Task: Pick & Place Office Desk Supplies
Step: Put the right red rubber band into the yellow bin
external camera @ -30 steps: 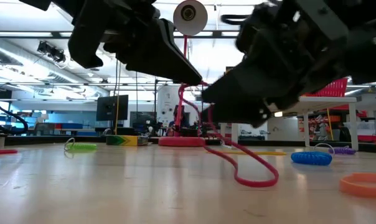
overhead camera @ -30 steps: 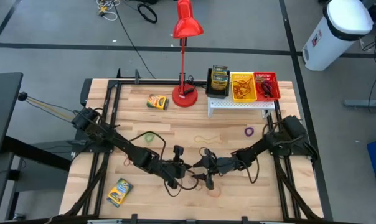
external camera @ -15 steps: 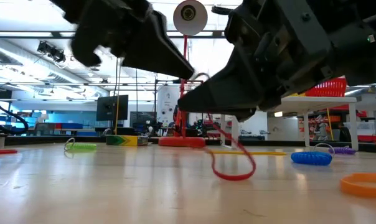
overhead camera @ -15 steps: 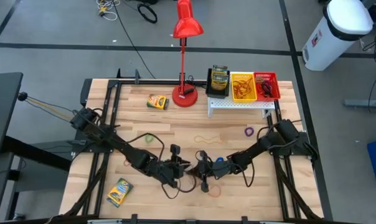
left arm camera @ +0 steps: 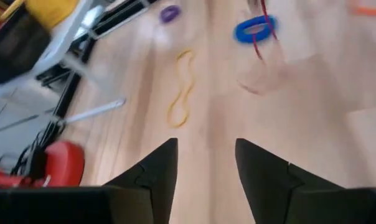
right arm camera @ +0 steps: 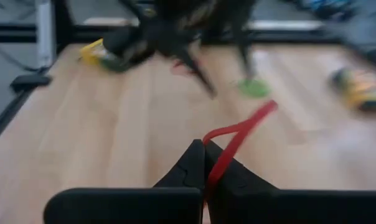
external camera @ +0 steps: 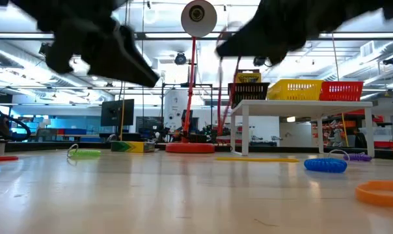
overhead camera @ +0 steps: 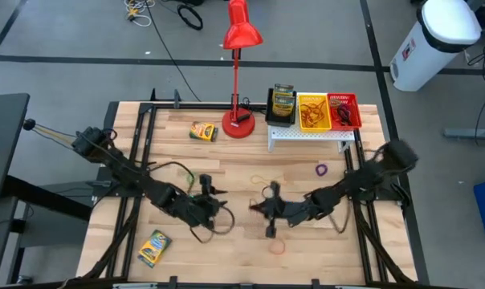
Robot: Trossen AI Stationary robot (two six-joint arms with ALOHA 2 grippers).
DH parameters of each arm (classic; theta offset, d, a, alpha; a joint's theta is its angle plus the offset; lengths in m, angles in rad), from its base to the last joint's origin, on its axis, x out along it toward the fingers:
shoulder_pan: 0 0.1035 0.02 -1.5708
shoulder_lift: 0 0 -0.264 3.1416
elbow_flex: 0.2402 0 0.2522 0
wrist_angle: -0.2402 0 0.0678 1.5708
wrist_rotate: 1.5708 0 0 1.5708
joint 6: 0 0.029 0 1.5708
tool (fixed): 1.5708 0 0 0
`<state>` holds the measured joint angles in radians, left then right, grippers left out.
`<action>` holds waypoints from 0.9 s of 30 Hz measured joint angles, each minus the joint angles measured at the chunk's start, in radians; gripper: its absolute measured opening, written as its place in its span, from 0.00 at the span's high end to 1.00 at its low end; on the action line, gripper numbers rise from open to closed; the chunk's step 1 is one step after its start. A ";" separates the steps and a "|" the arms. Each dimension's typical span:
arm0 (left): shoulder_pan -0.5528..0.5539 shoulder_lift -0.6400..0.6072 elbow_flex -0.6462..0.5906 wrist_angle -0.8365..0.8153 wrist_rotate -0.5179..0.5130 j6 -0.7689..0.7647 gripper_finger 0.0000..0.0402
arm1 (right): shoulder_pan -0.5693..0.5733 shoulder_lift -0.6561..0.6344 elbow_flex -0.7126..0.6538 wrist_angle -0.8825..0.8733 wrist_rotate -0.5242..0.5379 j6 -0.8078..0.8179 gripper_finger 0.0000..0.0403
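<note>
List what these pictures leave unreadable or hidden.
- Right gripper, shut on the red band: the band's far end dissolves in motion blur in the right wrist view.
- Black bin, high view: contents too small.
- Left gripper, low view: blurred silhouette.
- Crayon box, high view: print too small.

Red rubber band (right arm camera: 238,138) is being pinched between the closed fingers of the right gripper (right arm camera: 205,163), its loop trailing out ahead of the tips, off the wood. Blue band (left arm camera: 255,28) is lying flat just beyond that gripper; orange band (overhead camera: 276,246) is lying near it, toward the table's front edge. Tan band (left arm camera: 182,97) is lying stretched out ahead of the left gripper (left arm camera: 205,163), whose fingers are standing apart. Purple band (overhead camera: 321,169) is sitting near the shelf holding the black bin (overhead camera: 283,103), yellow bin (overhead camera: 313,111) and red bin (overhead camera: 344,110). Green band (overhead camera: 192,177) is lying beside the left arm. Two crayon boxes (overhead camera: 155,246) are lying flat, well apart.
</note>
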<state>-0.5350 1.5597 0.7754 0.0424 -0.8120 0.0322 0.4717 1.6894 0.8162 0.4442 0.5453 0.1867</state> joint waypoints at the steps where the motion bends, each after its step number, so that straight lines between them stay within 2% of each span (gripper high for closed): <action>1: 0.010 -0.020 -0.052 0.054 -0.003 0.001 0.59 | 0.000 -0.054 0.000 -0.057 0.033 -0.010 1.00; 4: 0.051 -0.069 -0.214 0.247 -0.042 0.000 0.62 | -0.006 -0.221 0.000 -0.231 0.161 -0.043 1.00; 6: 0.085 -0.095 -0.316 0.390 -0.031 -0.004 0.64 | -0.021 -0.333 0.003 -0.354 0.247 -0.054 1.00; 11: 0.190 -0.117 -0.541 0.856 0.173 0.026 0.70 | -0.126 -0.594 0.032 -0.576 0.374 -0.082 1.00; 15: 0.266 -0.118 -0.649 1.137 0.359 0.017 0.75 | -0.301 -0.731 0.060 -0.696 0.396 -0.117 1.00; 20: 0.317 -0.118 -0.701 1.283 0.427 0.010 0.79 | -0.587 -0.794 0.069 -0.732 0.342 -0.189 1.00; 24: 0.341 -0.118 -0.706 1.289 0.422 0.008 0.80 | -0.832 -0.781 0.069 -0.748 0.161 -0.183 1.00; 27: 0.347 -0.118 -0.706 1.289 0.411 0.004 0.80 | -0.970 -0.744 0.069 -0.778 0.013 -0.138 1.00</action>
<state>-0.1879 1.4418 0.0692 1.3319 -0.4012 0.0367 -0.4988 0.9455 0.8856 -0.3337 0.5584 0.0483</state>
